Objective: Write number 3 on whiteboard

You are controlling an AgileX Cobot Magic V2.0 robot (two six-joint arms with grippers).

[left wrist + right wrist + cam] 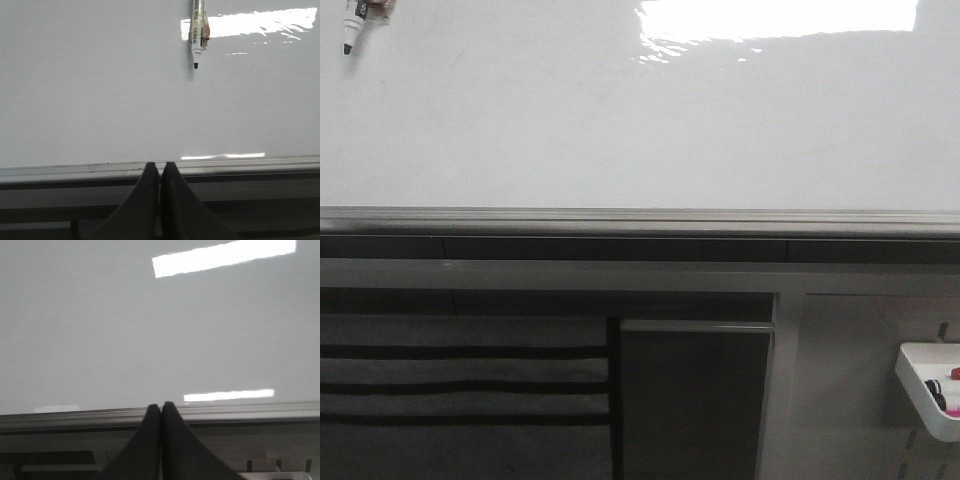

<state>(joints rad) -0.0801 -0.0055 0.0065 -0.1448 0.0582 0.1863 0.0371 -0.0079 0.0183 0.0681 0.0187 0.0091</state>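
The large glossy white whiteboard (620,120) with its silver-grey lower rail is blank; no number 3 shows on it yet. A clear-barrelled marker with a black tip (198,35) hangs tip down against the board, well beyond the left gripper (160,172), whose dark fingers are pressed together on nothing. The right gripper (161,412) is likewise closed and empty, just short of the rail. To do the step well, I judge the left fingers must part, reach the marker's barrel and clamp it squarely. A small white plastic tray (928,385) holds dark and reddish items, too small to identify.
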